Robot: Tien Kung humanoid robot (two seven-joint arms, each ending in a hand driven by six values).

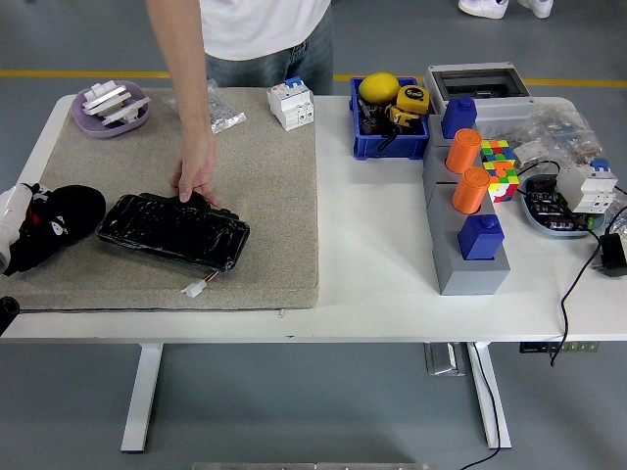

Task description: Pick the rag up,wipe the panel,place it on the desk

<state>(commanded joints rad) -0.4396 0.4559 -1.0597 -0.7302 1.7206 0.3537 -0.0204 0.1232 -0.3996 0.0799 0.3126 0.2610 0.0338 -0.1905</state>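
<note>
The black glossy panel [174,230] lies on the beige mat [265,166], with a small white connector at its near right corner. A person's hand [194,174] presses on the panel's far edge. Left of the panel's left end, a dark bunched rag [61,223] sits at the mat's left edge. My left hand [29,235] comes in from the picture's left side and is closed around it. The rag is black, and the individual fingers are hard to tell apart. My right hand is out of view.
At the mat's far left corner stands a purple dish [110,108] with white parts. A white breaker [291,102] and a blue bin [387,122] stand at the back. On the right are a grey fixture [468,264] with orange cylinders, a colour cube [497,166] and cables.
</note>
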